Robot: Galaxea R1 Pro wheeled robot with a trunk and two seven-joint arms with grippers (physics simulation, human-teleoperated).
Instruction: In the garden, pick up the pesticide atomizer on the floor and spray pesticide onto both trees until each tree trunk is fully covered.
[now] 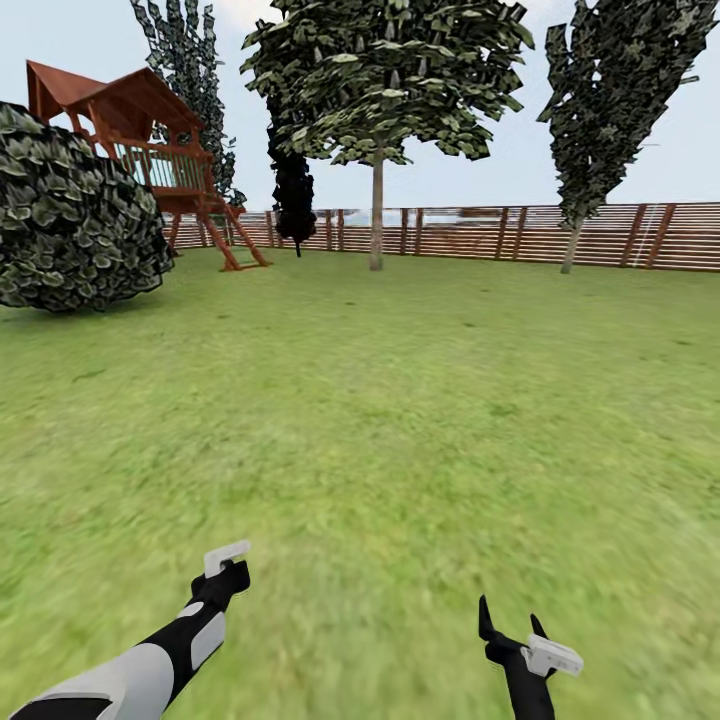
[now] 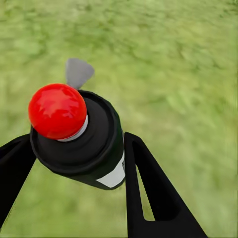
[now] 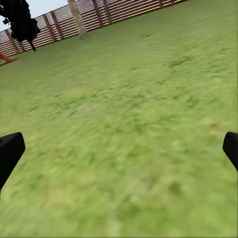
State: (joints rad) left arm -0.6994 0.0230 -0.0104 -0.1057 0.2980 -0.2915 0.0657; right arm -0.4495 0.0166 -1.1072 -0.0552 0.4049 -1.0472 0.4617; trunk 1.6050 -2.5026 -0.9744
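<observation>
In the left wrist view the pesticide atomizer (image 2: pixel 101 141) is a near-black bottle with a red round cap (image 2: pixel 57 110), a grey trigger (image 2: pixel 78 72) and a white label. My left gripper (image 2: pixel 77 146) is shut on its body, a black finger on each side, above blurry grass. In the head view my left gripper (image 1: pixel 232 578) hangs low at the left and my right gripper (image 1: pixel 510 622) low at the right, open and holding nothing. A tree with a straight pale trunk (image 1: pixel 376 215) stands far ahead by the fence. A second tree trunk (image 1: pixel 570 248) leans at the far right.
A brown slat fence (image 1: pixel 500 235) closes the far side of the lawn (image 1: pixel 400 400). A wooden playhouse (image 1: pixel 150 140) and a big round bush (image 1: pixel 70 210) stand at the left. A black conifer (image 1: pixel 293 195) rises beside the nearer trunk. The right wrist view looks over grass to the fence (image 3: pixel 114 12).
</observation>
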